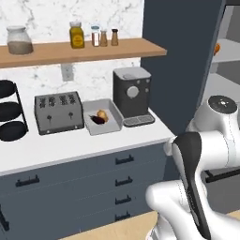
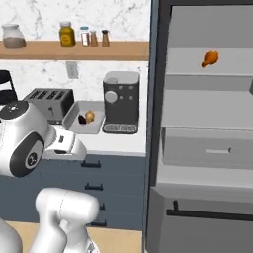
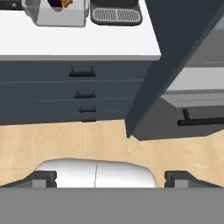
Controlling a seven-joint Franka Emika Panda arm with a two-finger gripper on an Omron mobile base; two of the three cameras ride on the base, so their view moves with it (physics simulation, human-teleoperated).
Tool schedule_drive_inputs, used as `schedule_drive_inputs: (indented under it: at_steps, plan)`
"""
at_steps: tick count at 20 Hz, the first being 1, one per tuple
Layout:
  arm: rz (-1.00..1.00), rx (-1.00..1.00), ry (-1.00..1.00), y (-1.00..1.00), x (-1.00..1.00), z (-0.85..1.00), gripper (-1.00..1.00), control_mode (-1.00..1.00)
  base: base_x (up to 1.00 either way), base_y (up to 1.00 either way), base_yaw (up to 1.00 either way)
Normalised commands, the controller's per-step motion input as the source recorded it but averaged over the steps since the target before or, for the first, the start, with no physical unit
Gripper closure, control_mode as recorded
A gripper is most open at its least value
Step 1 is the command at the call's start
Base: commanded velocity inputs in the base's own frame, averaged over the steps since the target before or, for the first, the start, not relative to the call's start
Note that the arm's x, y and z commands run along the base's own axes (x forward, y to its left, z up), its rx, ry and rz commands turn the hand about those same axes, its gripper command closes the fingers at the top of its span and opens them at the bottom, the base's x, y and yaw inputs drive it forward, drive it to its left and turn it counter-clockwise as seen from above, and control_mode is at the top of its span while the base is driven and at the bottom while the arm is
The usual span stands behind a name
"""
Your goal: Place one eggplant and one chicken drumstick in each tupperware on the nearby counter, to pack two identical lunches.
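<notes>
- White counter (image 1: 70, 145) carries one tupperware (image 1: 112, 125), already holding a dark eggplant (image 1: 97, 120) and a drumstick (image 1: 102, 114).
- Gripper (image 3: 111, 179) hangs empty, fingertips wide apart.
- Next likely target: the drumstick on the fridge shelf (image 2: 209, 58), far right.

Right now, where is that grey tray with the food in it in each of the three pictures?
Left base view: the tray sits mid-picture on the counter, between toaster and coffee machine.
Right base view: left of centre, beside the same machine.
Hand view: top left corner, cut by the edge.
Shared landmark: the coffee machine's grille.
</notes>
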Motion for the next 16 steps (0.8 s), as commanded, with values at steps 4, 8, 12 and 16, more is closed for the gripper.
schedule_drive_inputs:
  at_steps: [4, 8, 12, 16]
  plan:
    - [0.00, 0.00, 0.00, 0.00, 0.00, 0.00, -1.00, 1.00, 0.20, -1.00, 0.00]
    - [0.00, 0.00, 0.00, 0.00, 0.00, 0.00, -1.00, 1.00, 0.11, -1.00, 0.00]
    - [0.00, 0.00, 0.00, 0.00, 0.00, 0.00, -1.00, 1.00, 0.11, -1.00, 0.07]
    - [0.00, 0.00, 0.00, 0.00, 0.00, 0.00, -1.00, 1.00, 0.21, -0.56, 0.13]
